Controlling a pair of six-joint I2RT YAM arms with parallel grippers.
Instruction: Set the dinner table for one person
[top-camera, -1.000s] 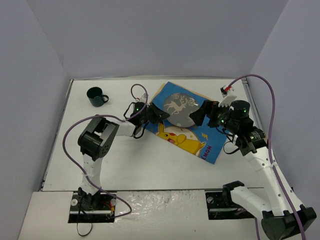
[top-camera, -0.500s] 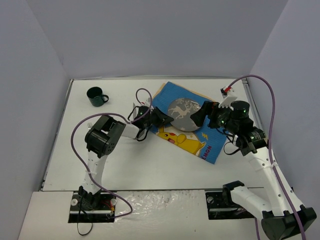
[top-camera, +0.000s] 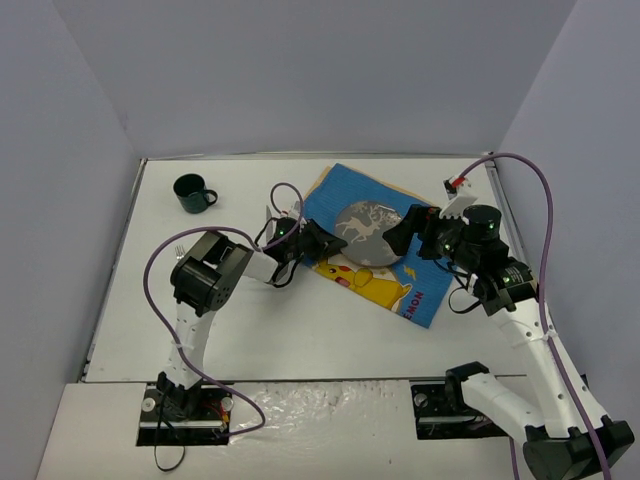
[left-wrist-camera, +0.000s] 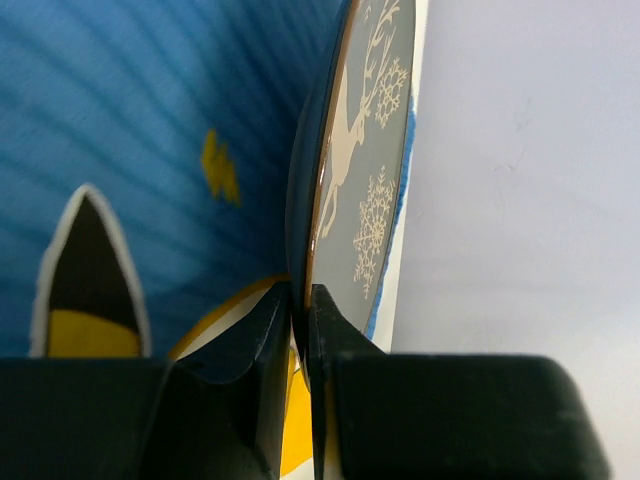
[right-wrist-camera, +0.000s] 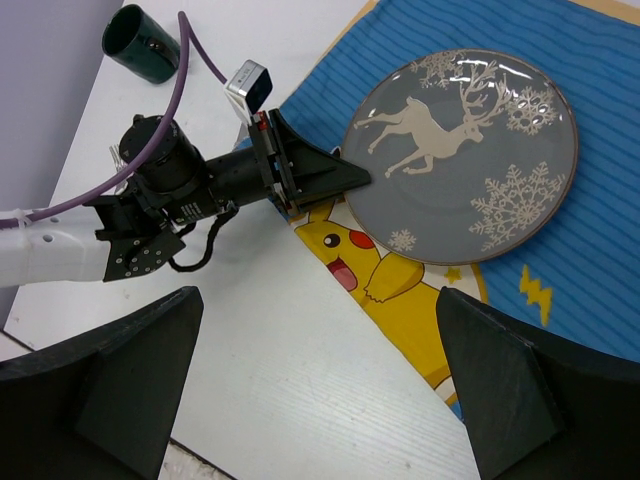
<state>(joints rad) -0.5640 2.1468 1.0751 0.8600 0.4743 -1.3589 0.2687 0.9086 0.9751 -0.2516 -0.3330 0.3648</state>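
A grey plate (top-camera: 367, 233) with a white reindeer and snowflakes lies over the blue cartoon-printed placemat (top-camera: 405, 283) on the white dinner table (top-camera: 250, 330). My left gripper (top-camera: 330, 243) is shut on the plate's left rim; in the left wrist view the jaws pinch the rim (left-wrist-camera: 300, 300) edge-on. The plate also shows in the right wrist view (right-wrist-camera: 470, 160). My right gripper (top-camera: 405, 232) is open and empty, held above the plate's right side, its fingers (right-wrist-camera: 130, 380) wide apart.
A dark green mug (top-camera: 192, 193) stands at the table's far left, also in the right wrist view (right-wrist-camera: 145, 42). The left arm's purple cable (top-camera: 285, 195) loops over the table.
My left gripper has slid right with the plate, which shifted a little right and nearer on the placemat. The right gripper has stayed about where it was.
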